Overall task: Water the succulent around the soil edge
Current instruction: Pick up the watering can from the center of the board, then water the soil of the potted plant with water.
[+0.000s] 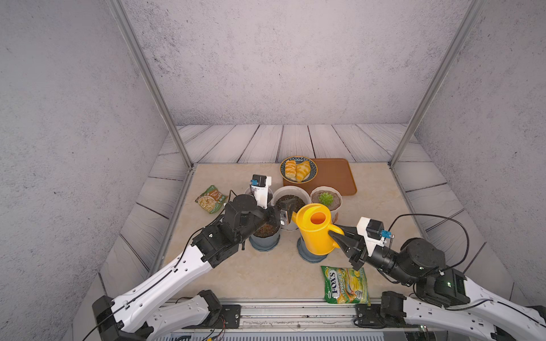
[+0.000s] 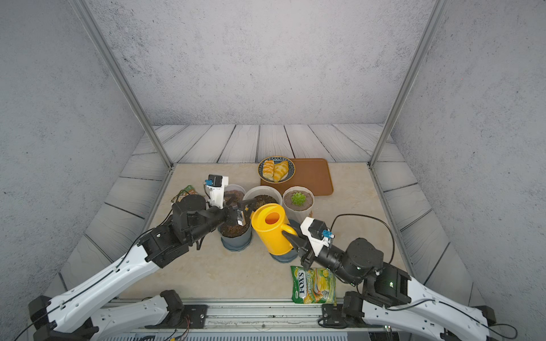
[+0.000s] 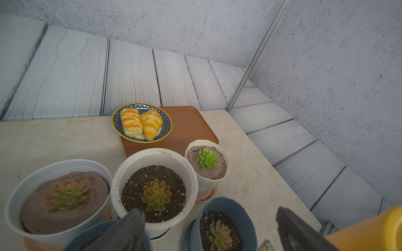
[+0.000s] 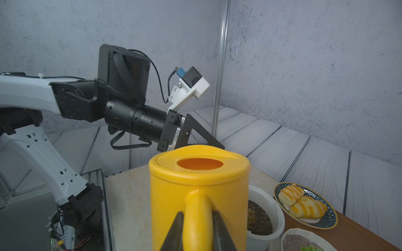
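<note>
A yellow watering can (image 1: 316, 233) (image 4: 199, 195) hangs upright over a blue pot (image 1: 310, 257), its spout toward the middle white pot (image 1: 291, 193). My right gripper (image 1: 336, 236) (image 4: 198, 217) is shut on the can's handle. Several potted succulents stand close together: a green one (image 1: 326, 198) (image 3: 207, 158) in a small white pot, an orange-green one (image 3: 155, 194) in dark soil, a pinkish one (image 3: 68, 193) in a wide white pot, and one (image 3: 219, 235) in the blue pot. My left gripper (image 1: 276, 211) (image 3: 210, 219) hovers open and empty above the pots.
A plate of pastries (image 1: 298, 169) sits on a brown tray (image 1: 334, 177) behind the pots. A green candy bag (image 1: 347, 285) lies near the front edge, and a snack bag (image 1: 211, 199) lies at the left. Metal frame posts (image 1: 413, 133) stand at the table's back corners.
</note>
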Robot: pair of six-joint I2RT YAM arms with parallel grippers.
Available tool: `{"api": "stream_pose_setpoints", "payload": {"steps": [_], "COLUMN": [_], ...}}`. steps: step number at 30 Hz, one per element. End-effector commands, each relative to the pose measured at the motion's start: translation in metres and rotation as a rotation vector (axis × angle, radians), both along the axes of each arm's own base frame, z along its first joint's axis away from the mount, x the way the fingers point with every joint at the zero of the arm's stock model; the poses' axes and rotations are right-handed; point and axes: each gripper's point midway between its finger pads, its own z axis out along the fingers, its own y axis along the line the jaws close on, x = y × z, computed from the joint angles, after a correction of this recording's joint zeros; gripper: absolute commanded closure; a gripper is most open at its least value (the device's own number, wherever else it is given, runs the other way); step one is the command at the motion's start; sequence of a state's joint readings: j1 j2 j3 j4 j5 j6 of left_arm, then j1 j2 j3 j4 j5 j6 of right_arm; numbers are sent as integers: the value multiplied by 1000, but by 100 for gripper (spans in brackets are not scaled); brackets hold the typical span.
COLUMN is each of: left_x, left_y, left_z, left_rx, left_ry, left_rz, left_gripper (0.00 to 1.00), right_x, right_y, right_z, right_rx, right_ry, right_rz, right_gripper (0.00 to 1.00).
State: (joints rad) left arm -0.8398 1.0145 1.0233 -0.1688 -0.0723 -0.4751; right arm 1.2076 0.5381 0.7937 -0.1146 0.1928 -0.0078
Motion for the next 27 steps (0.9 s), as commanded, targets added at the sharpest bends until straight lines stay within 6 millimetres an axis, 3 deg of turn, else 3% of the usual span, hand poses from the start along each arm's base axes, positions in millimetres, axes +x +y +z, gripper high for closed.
{"api": "stream_pose_setpoints", "payload": {"steps": [1,9,15,18,22,27], "left_x": [1,-5,-34,-55,-85,-105], "left_y": [2,-3,36,66,93,110], "left_z": [5,14,53,55,21,-30], "left_rx": [4,4,81,107,144,180], "left_ry": [2,-1,-112,-126,-83,-43], "left_rz": [-1,-41,-46,-25,-50,-79], "left_gripper": [0,1,2,2,2,2], "right_x": [-4,8,3,1,7,12], "right_y": [-13,-10,-25,-41,-67,-83], "right_z": [50,26,4,-1,-20,-49], "right_rx": [209,157,129,145,53,-62], "right_ry": [-92,-80,-10,25,133,217], "right_rz": [-8,-69,-67,-86,-180,-257], "right_gripper": [100,100,100,100,100,100]}}
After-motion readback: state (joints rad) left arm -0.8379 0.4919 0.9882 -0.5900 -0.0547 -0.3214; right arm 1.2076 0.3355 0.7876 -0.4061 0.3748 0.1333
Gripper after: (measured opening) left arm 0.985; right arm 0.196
